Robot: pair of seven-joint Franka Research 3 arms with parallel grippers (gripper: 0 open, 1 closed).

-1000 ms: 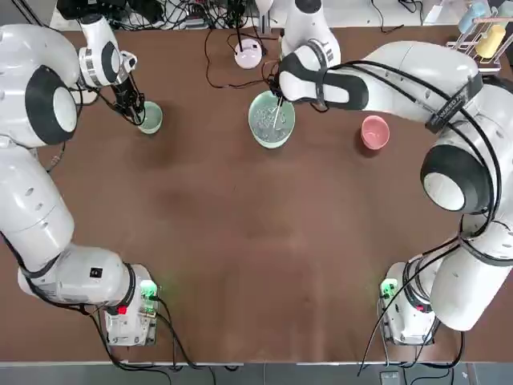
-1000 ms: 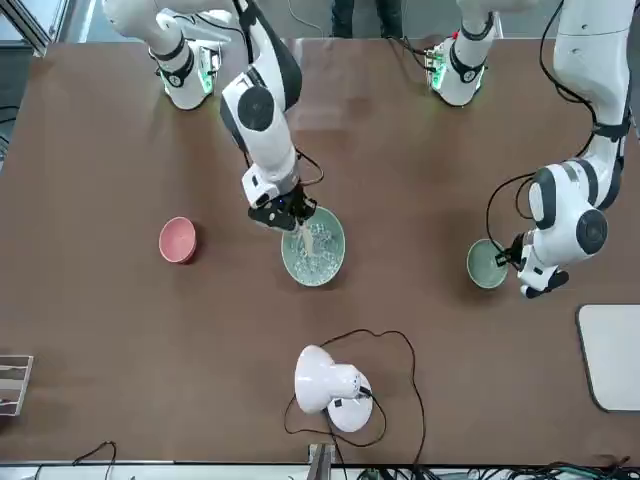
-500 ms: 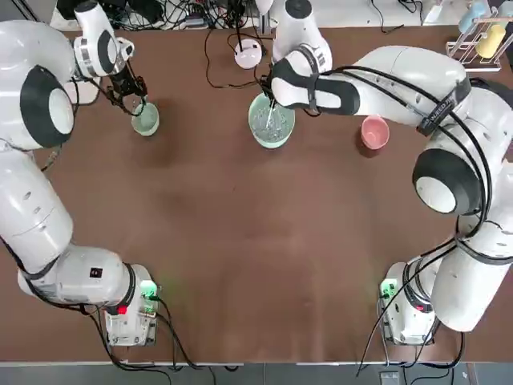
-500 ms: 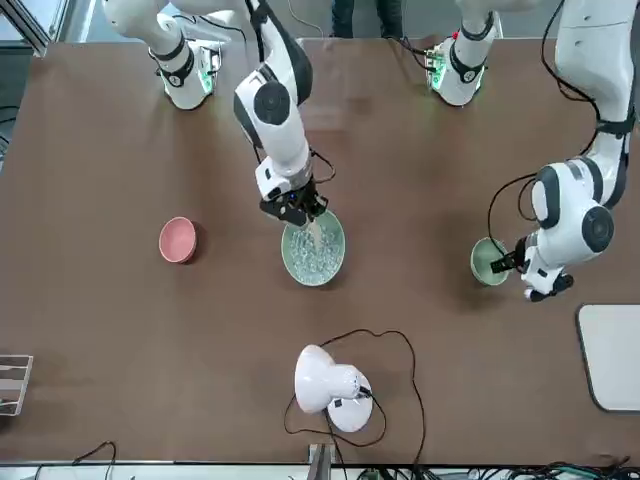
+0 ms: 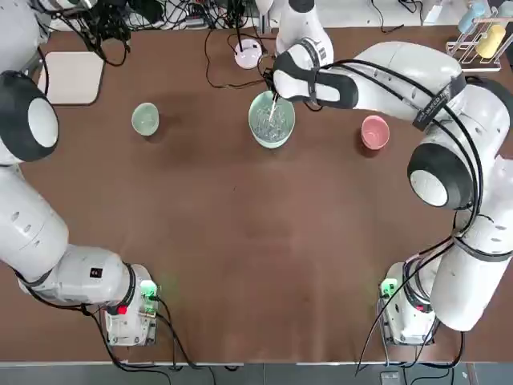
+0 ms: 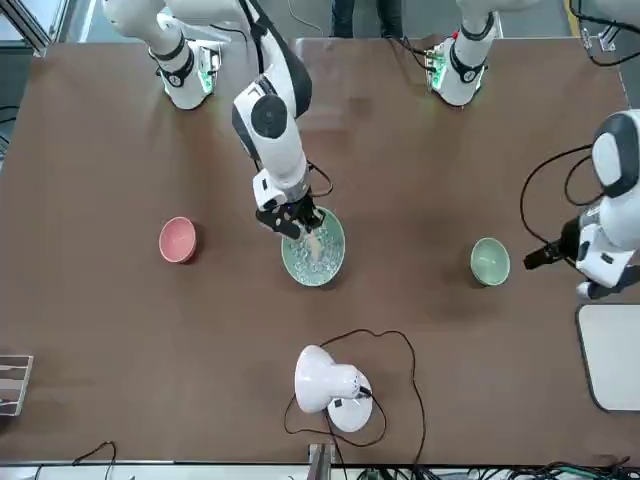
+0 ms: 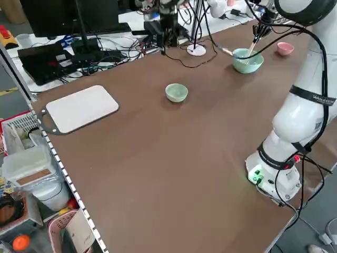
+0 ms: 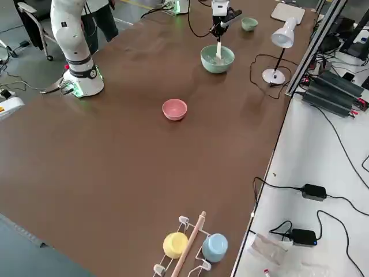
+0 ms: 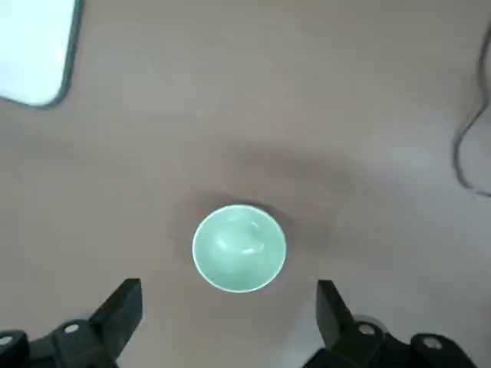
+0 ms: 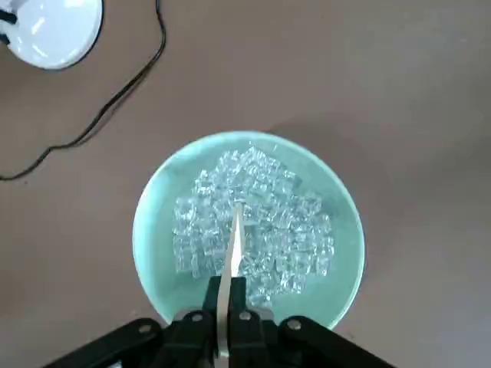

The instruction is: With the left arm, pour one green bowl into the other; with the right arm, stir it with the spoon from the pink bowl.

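Left hand [image 9: 222, 326] withdrawn; small bowl [image 9: 238, 247] empty

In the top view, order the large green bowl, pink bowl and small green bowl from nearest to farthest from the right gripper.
1. Large green bowl: directly under the right gripper, which holds the spoon in it.
2. Pink bowl: toward the robot's right of the gripper.
3. Small green bowl: farthest, toward the robot's left.
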